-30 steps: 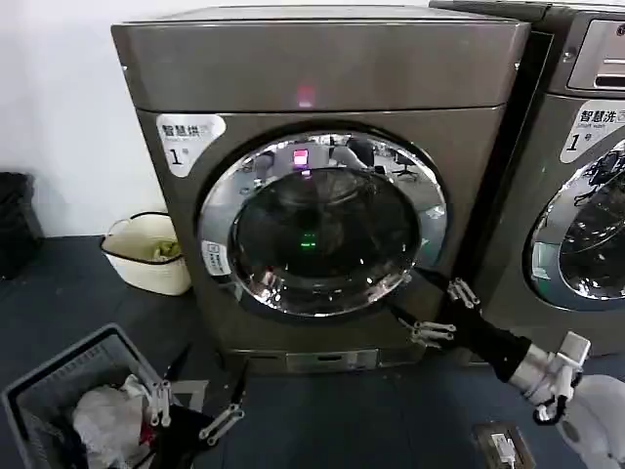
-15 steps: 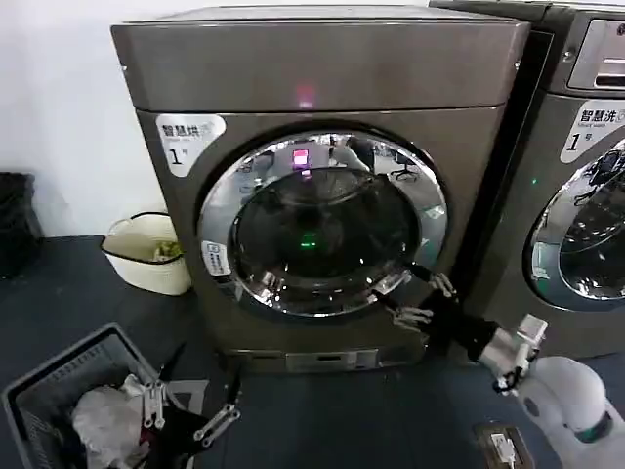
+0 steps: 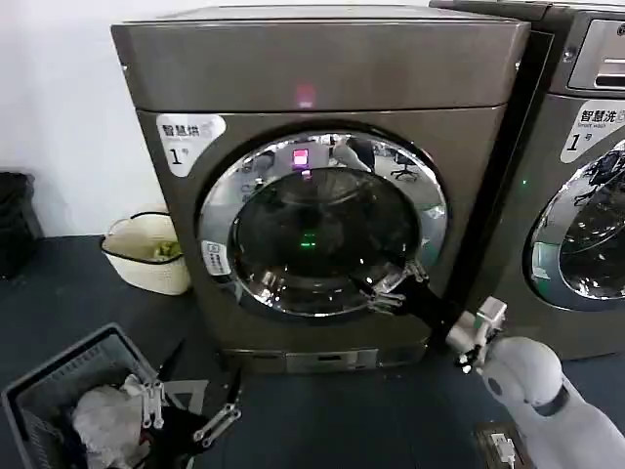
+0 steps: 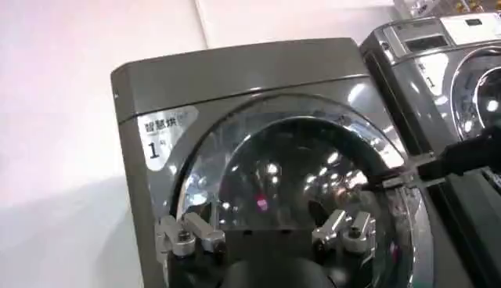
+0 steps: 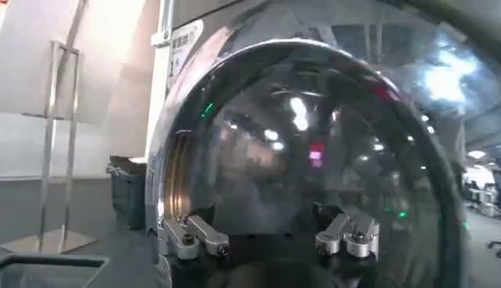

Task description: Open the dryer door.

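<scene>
Your dryer door [image 3: 322,223] sits shut on the front of the bronze-grey machine [image 3: 322,68]. Your right gripper [image 3: 391,283] is up against the door's lower right chrome rim, fingers [image 5: 192,235] spread wide and holding nothing. Your left gripper [image 3: 190,410] hangs low in front of the machine, beside the laundry basket [image 3: 59,376], fingers [image 4: 182,235] also wide apart and empty.

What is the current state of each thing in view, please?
dryer door: closed, flush with its machine.
right gripper: open, at the door's lower right chrome rim.
left gripper: open, parked low near the laundry basket.
second machine's door: closed.
</scene>
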